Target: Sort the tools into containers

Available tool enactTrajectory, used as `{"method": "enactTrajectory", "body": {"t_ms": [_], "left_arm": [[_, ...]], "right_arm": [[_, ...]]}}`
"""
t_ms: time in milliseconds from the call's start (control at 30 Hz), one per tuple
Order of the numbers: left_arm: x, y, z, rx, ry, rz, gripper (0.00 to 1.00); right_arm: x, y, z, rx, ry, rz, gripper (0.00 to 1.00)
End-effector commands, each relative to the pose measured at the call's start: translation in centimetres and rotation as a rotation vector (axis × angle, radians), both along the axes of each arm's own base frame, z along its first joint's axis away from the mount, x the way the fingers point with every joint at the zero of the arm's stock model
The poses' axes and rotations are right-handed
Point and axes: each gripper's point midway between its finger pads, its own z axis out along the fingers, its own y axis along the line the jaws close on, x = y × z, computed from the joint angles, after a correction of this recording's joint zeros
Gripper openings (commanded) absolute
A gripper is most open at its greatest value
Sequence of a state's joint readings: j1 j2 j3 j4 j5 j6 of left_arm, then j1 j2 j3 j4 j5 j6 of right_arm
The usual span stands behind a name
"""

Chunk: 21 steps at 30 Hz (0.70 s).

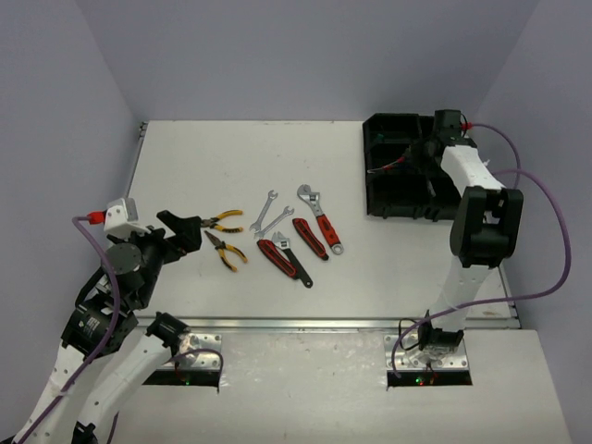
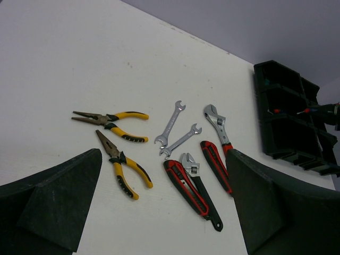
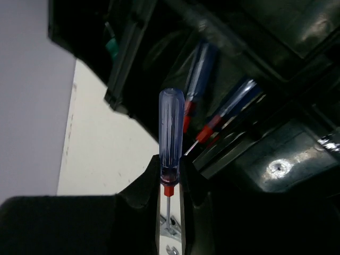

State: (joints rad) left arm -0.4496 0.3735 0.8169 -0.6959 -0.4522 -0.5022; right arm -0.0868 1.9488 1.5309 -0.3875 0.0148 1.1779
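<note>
Two yellow-handled pliers [image 1: 225,236], two silver wrenches [image 1: 265,214], two adjustable wrenches [image 1: 319,216] and two red-and-black tools [image 1: 283,258] lie mid-table; they also show in the left wrist view [image 2: 183,164]. My left gripper [image 1: 190,231] hovers open and empty just left of the pliers. The black organiser tray [image 1: 384,194] stands at the far right. My right gripper [image 1: 442,139] is over it, shut on a blue screwdriver [image 3: 171,133] held above a compartment. Two blue screwdrivers [image 3: 229,114] lie in that compartment; a green handle [image 3: 112,49] shows in another.
A raised pale lavender wall edges the table at the left [image 1: 141,129]. A purple cable [image 1: 532,185] loops from the right arm over the table's right side. The tray also shows in the left wrist view [image 2: 287,122].
</note>
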Motion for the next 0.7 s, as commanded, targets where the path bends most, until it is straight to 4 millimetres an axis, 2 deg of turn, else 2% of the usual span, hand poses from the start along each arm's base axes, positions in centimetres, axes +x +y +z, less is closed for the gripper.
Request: {"method": "enactTrajectory", "body": {"t_ms": [0, 33, 133, 300, 333, 367, 467, 567, 667], "left_arm": [[0.2, 0.2, 1.0, -0.020, -0.044, 0.014, 1.00], [0.2, 0.2, 1.0, -0.020, -0.044, 0.013, 1.00], [0.2, 0.1, 1.1, -0.020, -0.046, 0.009, 1.00], [0.3, 0.1, 1.0, -0.018, -0.045, 0.010, 1.00], [0.2, 0.1, 1.0, -0.018, -0.045, 0.010, 1.00], [0.2, 0.2, 1.0, -0.019, -0.045, 0.012, 1.00], [0.3, 0.2, 1.0, -0.019, -0.044, 0.012, 1.00], [0.3, 0.1, 1.0, -0.018, -0.042, 0.012, 1.00], [0.5, -0.1, 0.8, -0.011, -0.032, 0.006, 1.00]], "right_arm": [[0.3, -1.1, 0.4, 0.097, 0.024, -0.208, 0.00], [0.2, -1.4, 0.1, 0.091, 0.026, -0.212, 0.01], [1.9, -1.1, -0.1, 0.118, -0.018, -0.145, 0.16], [2.7, -1.1, 0.6, 0.132, -0.061, -0.138, 0.25], [2.8, -0.9, 0.7, 0.137, -0.064, -0.124, 0.40], [2.8, -0.8, 0.8, 0.140, -0.066, -0.117, 0.49], [2.7, -0.6, 1.2, 0.147, -0.074, -0.105, 0.65], [3.7, 0.7, 3.3, 0.166, -0.168, -0.010, 0.75], [5.8, 4.7, 7.3, 0.190, -0.325, 0.275, 0.80]]}}
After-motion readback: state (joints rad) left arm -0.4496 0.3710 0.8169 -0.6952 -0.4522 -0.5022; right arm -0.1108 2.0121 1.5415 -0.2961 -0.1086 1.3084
